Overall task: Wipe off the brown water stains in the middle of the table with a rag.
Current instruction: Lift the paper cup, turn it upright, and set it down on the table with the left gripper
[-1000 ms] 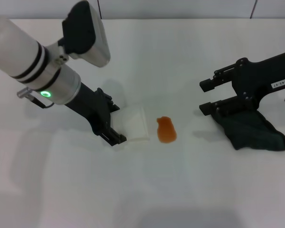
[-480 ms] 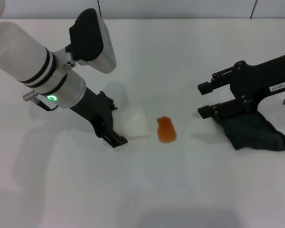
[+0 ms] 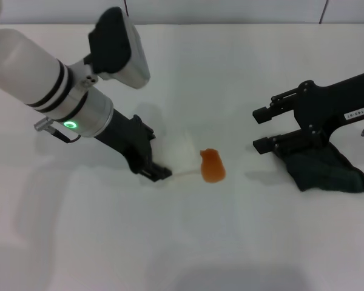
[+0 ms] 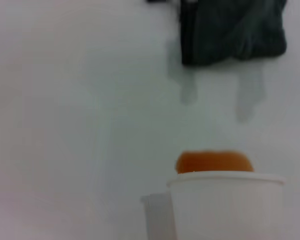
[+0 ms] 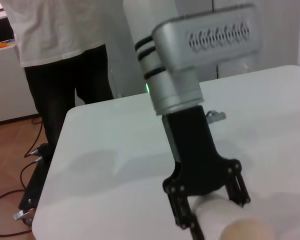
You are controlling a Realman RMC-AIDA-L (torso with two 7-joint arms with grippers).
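Rag (image 3: 324,167) under right claw (image 3: 261,129) (fingers parted, arm reaching leftward)

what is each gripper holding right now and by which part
The left gripper is still closing around the white paper cup, tipped toward the brown stain. The right gripper holds nothing; the rag lies beneath it.

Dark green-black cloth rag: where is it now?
Head view: the dark green-black cloth rag lies on the white table's right side, under the right gripper.
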